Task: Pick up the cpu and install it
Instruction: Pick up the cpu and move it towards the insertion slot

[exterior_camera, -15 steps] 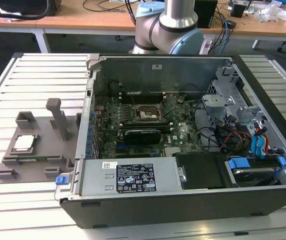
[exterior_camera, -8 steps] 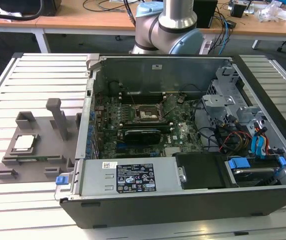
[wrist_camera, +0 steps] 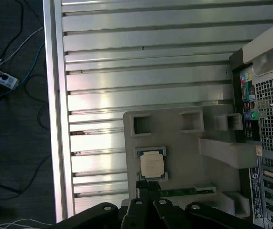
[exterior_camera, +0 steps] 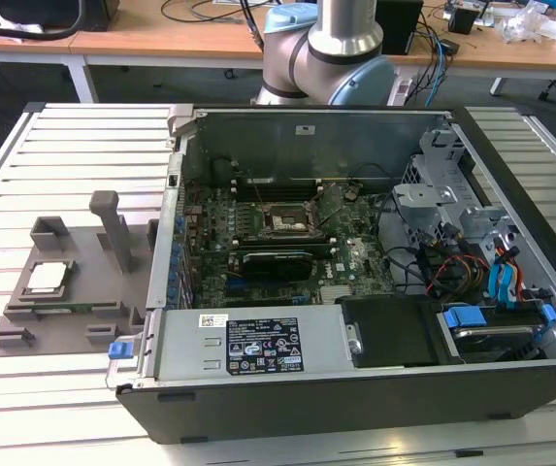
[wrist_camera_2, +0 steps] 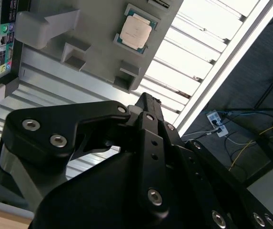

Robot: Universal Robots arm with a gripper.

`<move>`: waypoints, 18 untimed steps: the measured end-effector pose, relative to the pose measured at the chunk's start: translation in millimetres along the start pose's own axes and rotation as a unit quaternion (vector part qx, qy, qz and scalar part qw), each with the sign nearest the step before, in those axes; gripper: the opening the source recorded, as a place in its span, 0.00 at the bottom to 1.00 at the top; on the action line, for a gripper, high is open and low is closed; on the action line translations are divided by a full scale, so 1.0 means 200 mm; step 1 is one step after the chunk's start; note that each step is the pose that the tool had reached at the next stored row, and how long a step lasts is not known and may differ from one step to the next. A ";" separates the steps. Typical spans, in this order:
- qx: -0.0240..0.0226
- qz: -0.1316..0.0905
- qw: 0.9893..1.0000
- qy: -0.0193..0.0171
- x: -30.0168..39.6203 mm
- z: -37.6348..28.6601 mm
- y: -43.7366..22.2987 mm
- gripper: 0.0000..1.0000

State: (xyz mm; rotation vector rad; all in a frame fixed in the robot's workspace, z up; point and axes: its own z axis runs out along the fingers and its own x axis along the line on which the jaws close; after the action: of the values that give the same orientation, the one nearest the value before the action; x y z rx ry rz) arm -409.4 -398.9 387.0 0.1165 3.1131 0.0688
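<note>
The cpu [exterior_camera: 48, 277] lies flat in its recess on the grey fixture tray [exterior_camera: 93, 291]. The tray rests on the slatted table [exterior_camera: 83, 146], to the exterior view's left of the open computer case [exterior_camera: 355, 243]. The motherboard socket [exterior_camera: 284, 221] inside the case holds no chip.

In the first wrist view the pincer [wrist_camera: 148, 185] hangs high up, only lining up with the cpu's [wrist_camera: 152, 165] near edge and not touching it. Its tips look pressed together and it holds nothing.

The step in hand appears to be the approach for the pick. Doing it well probably means centring over the chip and meeting two opposite edges squarely (the raised recess corners leave little room).

The cpu faces metal lid up. It is nearly square, so it has no real long axis, and its edges run parallel to the tray's walls.
</note>
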 end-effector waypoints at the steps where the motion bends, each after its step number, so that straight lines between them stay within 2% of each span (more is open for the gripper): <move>1: 0.000 0.000 1.000 0.000 0.000 0.000 0.000 0.11; 5: 0.000 0.000 1.000 0.000 0.000 0.000 0.000 0.11; 6: 0.000 0.000 1.000 0.000 0.000 0.000 0.000 0.17; 7: 0.000 0.000 1.000 0.000 0.000 0.001 0.000 0.17; 8: 0.000 0.000 1.000 0.000 0.000 0.001 0.000 0.30; 9: 0.000 0.000 1.000 0.000 0.000 0.001 0.000 0.36; 10: 0.000 0.000 1.000 0.000 0.000 0.001 0.000 0.36; 11: 0.000 0.000 1.000 0.000 0.000 0.001 0.000 0.54; 12: 0.000 0.000 1.000 0.000 0.000 0.001 0.000 0.60; 13: 0.002 0.000 1.000 0.000 0.000 0.003 0.000 0.60; 14: 0.017 0.000 1.000 -0.001 0.000 0.001 0.000 0.60; 15: 0.025 -0.001 1.000 -0.002 -0.001 0.002 0.000 0.60; 18: 0.025 -0.013 1.000 -0.001 -0.009 0.006 0.000 0.60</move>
State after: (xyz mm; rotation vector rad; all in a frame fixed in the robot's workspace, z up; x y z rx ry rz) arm -407.5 -398.9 385.8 0.0765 3.1139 -0.0087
